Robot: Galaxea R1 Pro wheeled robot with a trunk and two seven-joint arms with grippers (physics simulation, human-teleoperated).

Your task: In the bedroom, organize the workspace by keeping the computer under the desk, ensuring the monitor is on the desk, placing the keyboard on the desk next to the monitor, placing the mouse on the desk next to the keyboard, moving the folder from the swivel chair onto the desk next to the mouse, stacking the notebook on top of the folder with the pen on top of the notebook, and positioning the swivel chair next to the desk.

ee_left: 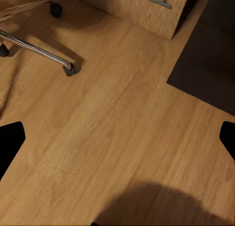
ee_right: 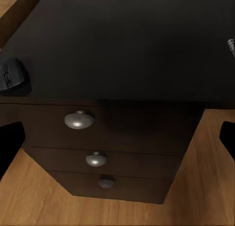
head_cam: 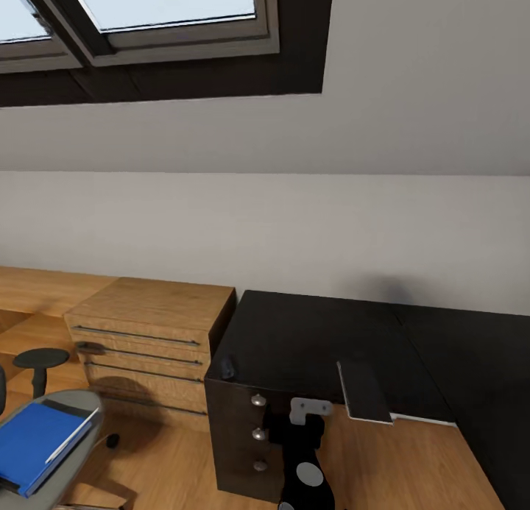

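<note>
The large black L-shaped desk (head_cam: 309,341) stands right of the light wooden chest (head_cam: 151,326). The small black mouse (head_cam: 227,366) lies on its left front corner, above the knobbed drawers (head_cam: 258,422); the thin dark grey notebook (head_cam: 363,391) lies further right. Far left, the bright blue folder (head_cam: 33,444) lies on the grey swivel chair (head_cam: 73,411).

**What I'm made of, as far as I can see it**

My left pincer (ee_left: 118,140) has two matt black fingertips (ee_left: 10,144), each a flat, blunt wedge with angled corners and no marking or screw I can make out. My right pincer (ee_right: 118,140) is the same: plain black fingertips (ee_right: 10,146), chamfered and unmarked.

From my head I see one of my arms (head_cam: 300,451), though I cannot tell which. It is a chunky black housing with rounded shoulders. At its pincer end sits a pale grey metal bracket (head_cam: 310,407) with two small dark holes. Farther back from the pincer, a round grey cap (head_cam: 310,475) is set flush in the black shell.
</note>
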